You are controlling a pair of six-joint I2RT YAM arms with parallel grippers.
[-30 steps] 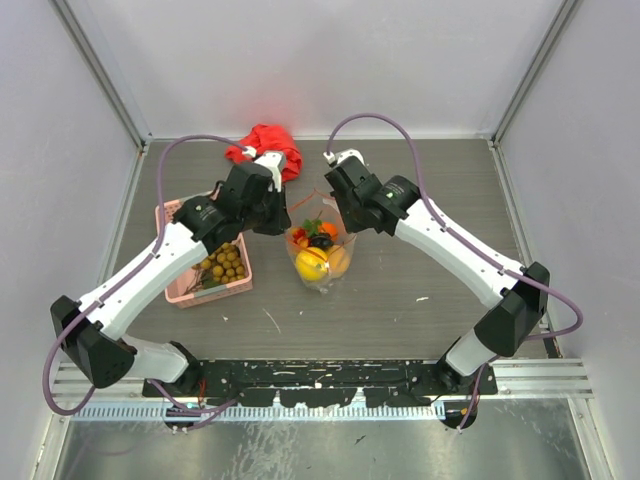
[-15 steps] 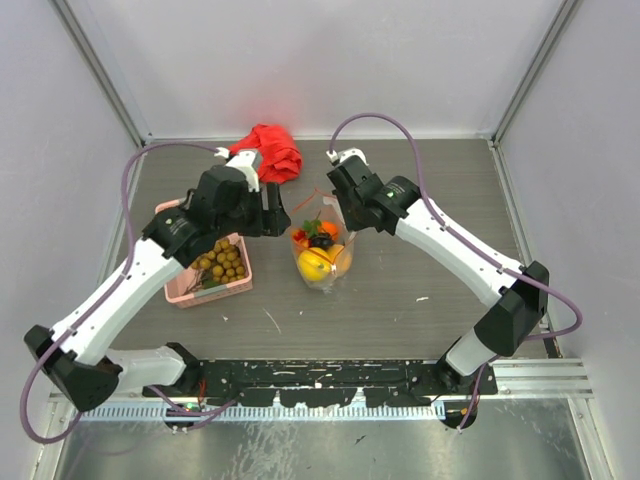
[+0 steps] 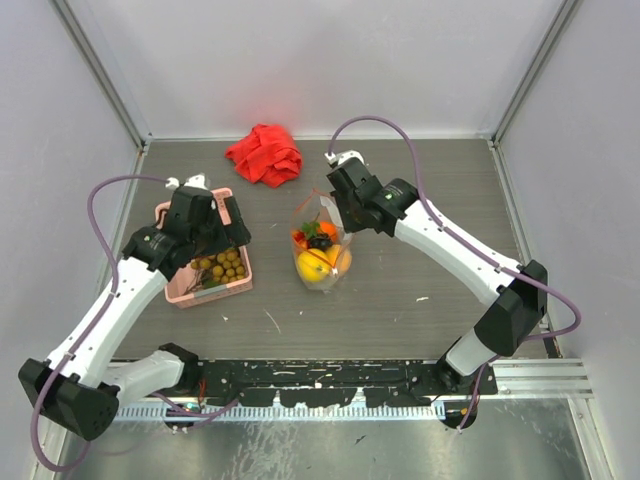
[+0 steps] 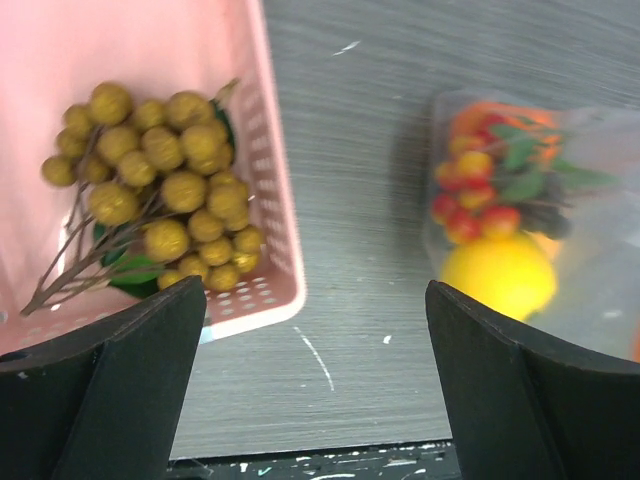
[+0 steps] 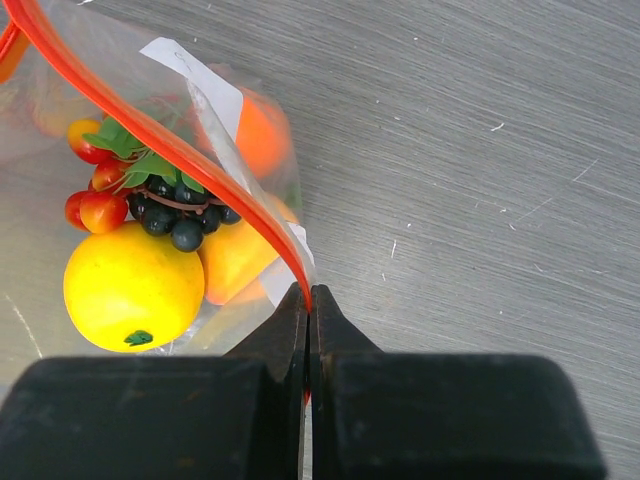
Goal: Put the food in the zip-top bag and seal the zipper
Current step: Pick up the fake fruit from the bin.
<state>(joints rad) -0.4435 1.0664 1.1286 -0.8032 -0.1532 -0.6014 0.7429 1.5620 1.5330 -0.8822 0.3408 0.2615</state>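
The left gripper (image 4: 315, 320) had swung left from the central zip-top bag (image 3: 320, 248), fingers wide beside the grapes (image 4: 160, 190) in the pink basket (image 4: 275, 215). The right gripper (image 5: 308, 298) pinched the zipper (image 5: 170, 150). Best to move left over the bunch, then descend and grasp it centrally.

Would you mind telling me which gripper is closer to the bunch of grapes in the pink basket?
Left. The left gripper hovers open over the basket's edge, beside the grapes; the right gripper is off at the zip-top bag, pinching its zipper.

Pink basket (image 3: 180, 294) on the grey table (image 3: 430, 190) — crumpled red cloth (image 3: 265, 156) well behind it.
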